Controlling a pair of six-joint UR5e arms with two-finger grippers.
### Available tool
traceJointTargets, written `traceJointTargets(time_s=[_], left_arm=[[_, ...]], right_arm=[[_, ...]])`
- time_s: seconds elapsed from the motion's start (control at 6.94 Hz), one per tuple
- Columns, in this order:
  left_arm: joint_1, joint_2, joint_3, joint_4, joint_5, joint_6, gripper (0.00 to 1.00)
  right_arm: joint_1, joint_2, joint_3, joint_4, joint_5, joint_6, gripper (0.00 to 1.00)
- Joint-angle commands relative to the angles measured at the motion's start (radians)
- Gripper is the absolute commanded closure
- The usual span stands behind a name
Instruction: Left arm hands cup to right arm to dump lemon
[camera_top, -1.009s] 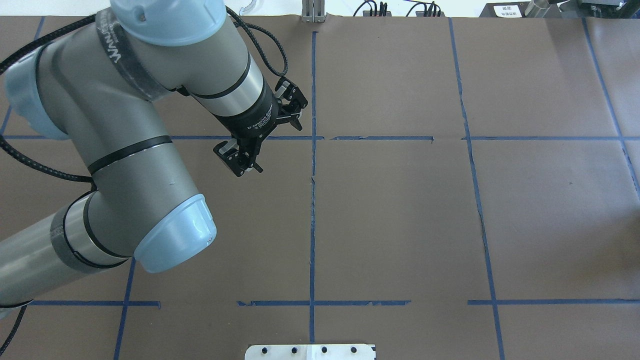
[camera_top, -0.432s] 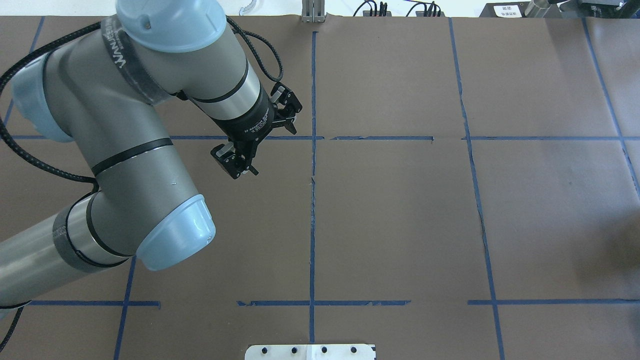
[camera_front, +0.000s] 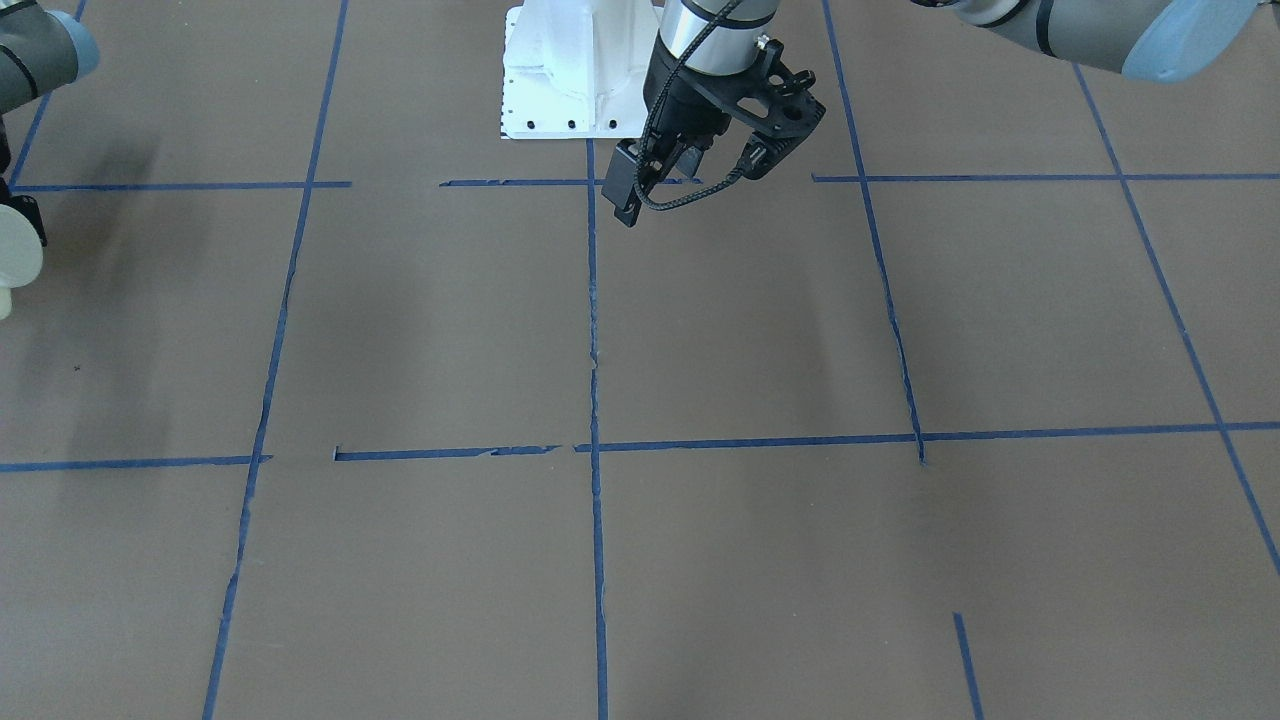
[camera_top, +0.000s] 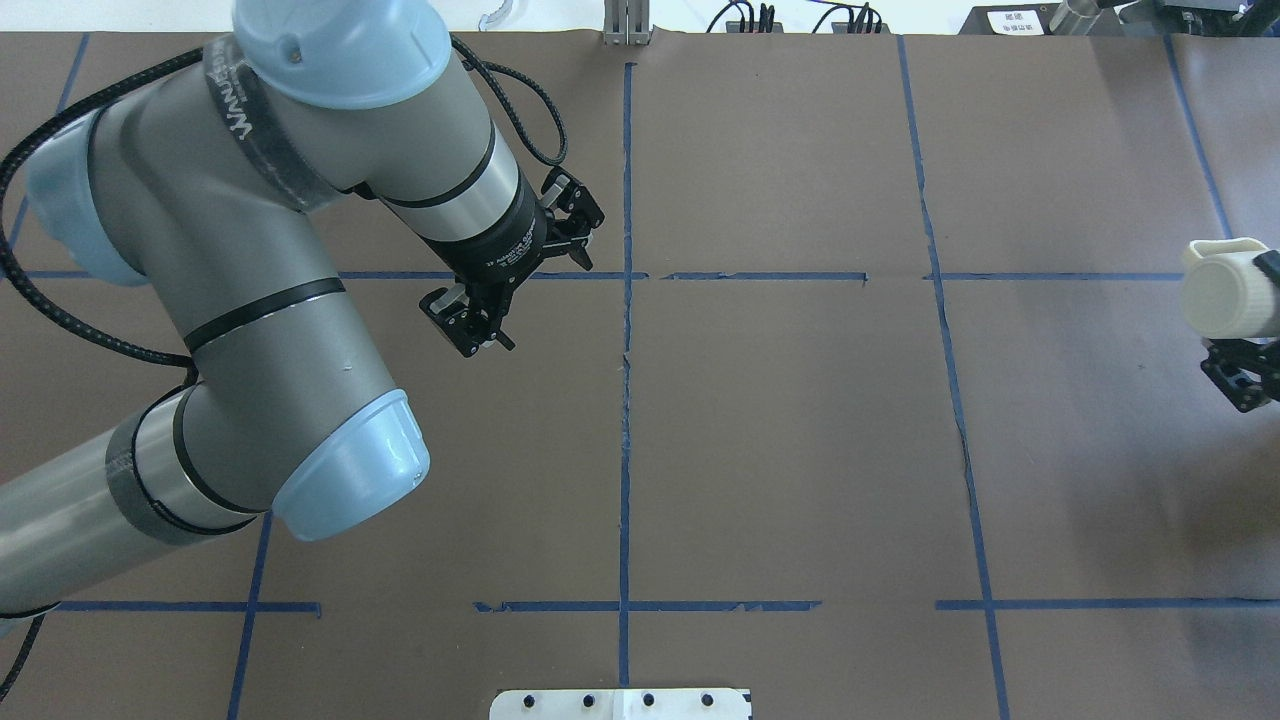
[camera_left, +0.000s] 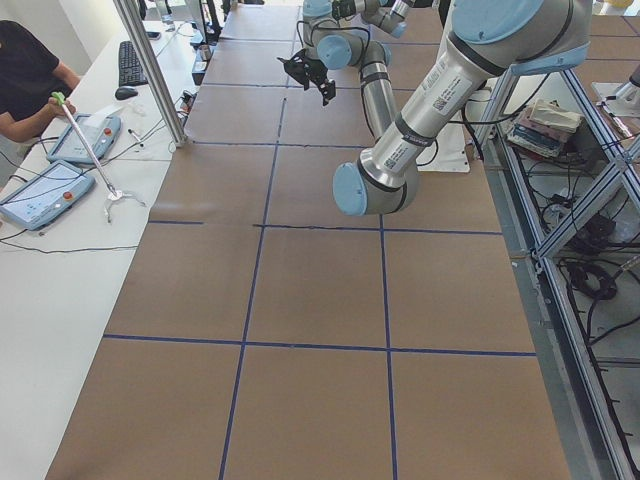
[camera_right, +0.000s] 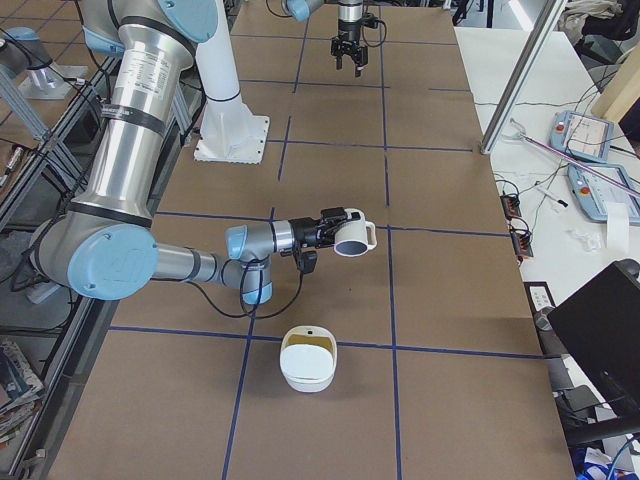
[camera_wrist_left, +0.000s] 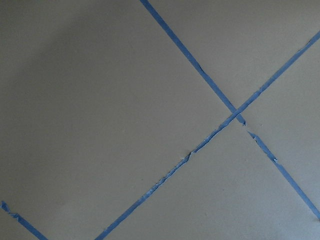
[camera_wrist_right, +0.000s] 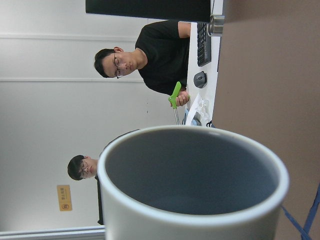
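My right gripper (camera_right: 325, 232) is shut on the white cup (camera_right: 352, 238) and holds it tipped on its side above the table. The cup (camera_top: 1215, 298) shows at the right edge of the overhead view, with the right gripper (camera_top: 1250, 320) around it. The right wrist view looks into the cup (camera_wrist_right: 190, 175); its grey inside holds nothing. A white container with a yellowish inside stands below the cup. My left gripper (camera_top: 525, 285) hangs open over a tape crossing left of centre, with nothing between its fingers (camera_front: 626, 192).
Blue tape lines (camera_top: 626, 350) grid the brown table. The white robot base plate (camera_front: 560, 90) sits at the robot's edge. A person (camera_left: 25, 75) with a green-handled stick sits at a side desk with tablets. A metal post (camera_right: 520, 75) stands by that desk.
The right gripper with the cup has come into the overhead view at the right edge. The left gripper barely moved, still open.
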Motion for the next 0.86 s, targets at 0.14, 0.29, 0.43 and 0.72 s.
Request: traceJointTargets(time_s=[0.14,0.29,0.43,0.72], left_arm=[[-0.015,-0.002,0.0,-0.013,0.001,0.006,0.0],[-0.023,-0.003,0.0,-0.021,0.001,0.045,0.0],[-0.033,-0.004,0.0,-0.024,-0.001,0.047,0.0],[-0.032,-0.007,0.0,-0.026,-0.001,0.047,0.0]], right_arm=[[-0.039,0.259,-0.008,-0.308,-0.007,-0.43,0.74],[-0.06,0.324,-0.01,-0.372,-0.009,-0.582,0.75],[-0.07,0.397,-0.008,-0.482,-0.012,-0.714,0.75],[-0.083,0.488,-0.007,-0.615,-0.016,-0.931,0.76]])
